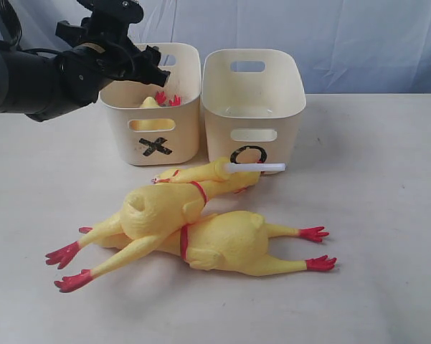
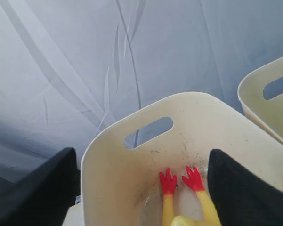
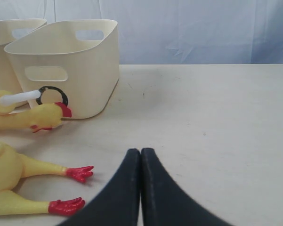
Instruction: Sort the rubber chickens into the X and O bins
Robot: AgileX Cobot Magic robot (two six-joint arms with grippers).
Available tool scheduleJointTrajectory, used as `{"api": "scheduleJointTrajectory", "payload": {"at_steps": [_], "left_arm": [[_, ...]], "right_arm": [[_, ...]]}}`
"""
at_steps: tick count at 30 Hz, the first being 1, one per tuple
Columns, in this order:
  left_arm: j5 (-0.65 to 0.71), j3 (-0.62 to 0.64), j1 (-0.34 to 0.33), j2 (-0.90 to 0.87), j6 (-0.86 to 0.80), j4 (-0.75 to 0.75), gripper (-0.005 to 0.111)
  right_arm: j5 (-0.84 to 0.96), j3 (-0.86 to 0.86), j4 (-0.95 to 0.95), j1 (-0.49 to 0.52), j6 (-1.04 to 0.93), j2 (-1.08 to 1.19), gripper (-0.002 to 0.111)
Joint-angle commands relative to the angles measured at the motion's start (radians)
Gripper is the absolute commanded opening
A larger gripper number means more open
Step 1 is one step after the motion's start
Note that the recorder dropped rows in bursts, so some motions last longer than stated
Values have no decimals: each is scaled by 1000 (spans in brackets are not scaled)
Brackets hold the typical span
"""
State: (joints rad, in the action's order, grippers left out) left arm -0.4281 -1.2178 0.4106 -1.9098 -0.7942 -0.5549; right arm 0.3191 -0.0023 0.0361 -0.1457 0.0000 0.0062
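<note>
We see the left tool [image 2: 141, 169] spread wide over the X bin [image 1: 154, 129], gripping nothing. One chicken [image 1: 158, 100] lies in that bin, below and between the fingers, its red feet by a slotted wall. The right tool [image 3: 140, 183] is pressed together above the surface [image 1: 373, 215], near the red feet of the lower chicken [image 1: 226, 244]. The upper chicken [image 1: 154, 211] lies across it. Just behind them the slim chicken [image 1: 208, 175] lies against the O bin [image 1: 254, 115].

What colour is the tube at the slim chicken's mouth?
The tube is white, clearest in the exterior view.
</note>
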Motion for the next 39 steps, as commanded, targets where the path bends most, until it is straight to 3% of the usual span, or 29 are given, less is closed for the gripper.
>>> {"api": "scheduleJointTrajectory", "payload": {"at_steps": [1, 13, 15, 18, 20, 24, 32, 39], "left_arm": [[-13, -6, 1, 2, 10, -21, 72], [55, -6, 1, 78, 8, -22, 70], [115, -6, 1, 116, 8, -22, 55], [244, -6, 1, 163, 6, -22, 17], [336, -6, 1, 193, -2, 2, 0], [615, -6, -14, 238, 2, 139, 0], [997, 3, -171, 374, 242, 388, 0], [938, 246, -244, 625, 255, 439, 0]], "right_arm": [[-8, 2, 0, 5, 0, -6, -1], [-8, 2, 0, 5, 0, -6, -1], [-8, 2, 0, 5, 0, -6, -1], [-8, 2, 0, 5, 0, -6, -1], [-8, 2, 0, 5, 0, -6, -1], [-8, 2, 0, 5, 0, -6, -1], [-8, 2, 0, 5, 0, -6, -1], [-8, 2, 0, 5, 0, -6, -1]]}}
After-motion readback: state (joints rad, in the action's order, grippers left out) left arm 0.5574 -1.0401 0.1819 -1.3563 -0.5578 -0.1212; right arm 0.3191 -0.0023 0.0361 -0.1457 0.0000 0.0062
